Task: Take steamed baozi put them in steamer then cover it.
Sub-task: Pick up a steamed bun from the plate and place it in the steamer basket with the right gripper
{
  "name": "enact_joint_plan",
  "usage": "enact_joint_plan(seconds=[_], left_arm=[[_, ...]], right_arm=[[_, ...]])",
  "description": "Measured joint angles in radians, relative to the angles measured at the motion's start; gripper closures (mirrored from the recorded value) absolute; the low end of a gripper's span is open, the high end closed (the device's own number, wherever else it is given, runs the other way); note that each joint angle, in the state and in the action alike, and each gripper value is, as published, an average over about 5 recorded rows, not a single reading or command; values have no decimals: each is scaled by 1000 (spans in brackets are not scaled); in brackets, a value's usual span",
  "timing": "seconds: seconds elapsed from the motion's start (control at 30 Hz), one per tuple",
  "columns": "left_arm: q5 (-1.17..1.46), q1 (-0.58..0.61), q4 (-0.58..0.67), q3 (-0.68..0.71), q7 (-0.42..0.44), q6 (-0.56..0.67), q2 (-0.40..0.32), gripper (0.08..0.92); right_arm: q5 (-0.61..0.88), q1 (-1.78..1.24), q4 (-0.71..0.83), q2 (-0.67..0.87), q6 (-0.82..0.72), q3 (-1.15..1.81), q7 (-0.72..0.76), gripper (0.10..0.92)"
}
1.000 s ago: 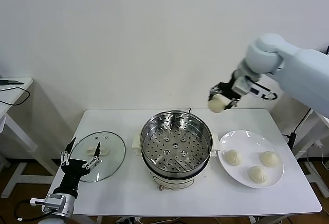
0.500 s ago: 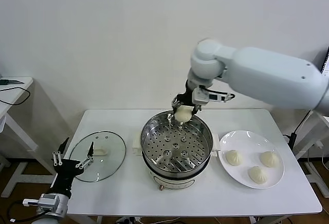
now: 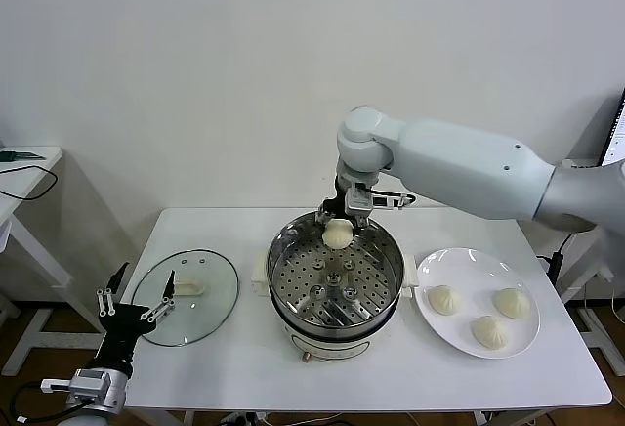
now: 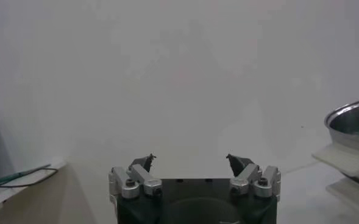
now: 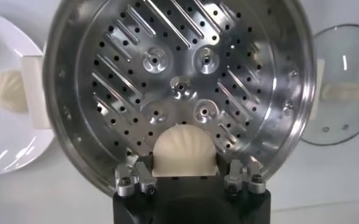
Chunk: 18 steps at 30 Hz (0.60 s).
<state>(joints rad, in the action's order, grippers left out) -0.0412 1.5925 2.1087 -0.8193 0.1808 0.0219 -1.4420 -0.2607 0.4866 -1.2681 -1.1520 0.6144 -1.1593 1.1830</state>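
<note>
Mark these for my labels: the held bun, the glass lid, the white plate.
Cream-white pleated bun (image 3: pixel 337 234), head view, its side.
Round clear glass lid (image 3: pixel 210 299), head view, its pane.
Flat white plate (image 3: pixel 469 265), head view, bare surface.

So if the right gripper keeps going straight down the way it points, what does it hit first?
Probably the steamer's perforated tray. The right gripper, shut on a baozi, points down into the steamer, and the tray under it looks bare.
</note>
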Motion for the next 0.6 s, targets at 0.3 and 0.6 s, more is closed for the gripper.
enact_joint_plan(seconds=[0.3,0.6], left_arm=[[4,3,-9,-8,5,4,0,177],[7,4,-8,-15,7,5,-1,177]], right_arm=[[-16,-57,56,-27,3,17,-2,346],[-13,-78,70,-25,-8,26,-2,237]])
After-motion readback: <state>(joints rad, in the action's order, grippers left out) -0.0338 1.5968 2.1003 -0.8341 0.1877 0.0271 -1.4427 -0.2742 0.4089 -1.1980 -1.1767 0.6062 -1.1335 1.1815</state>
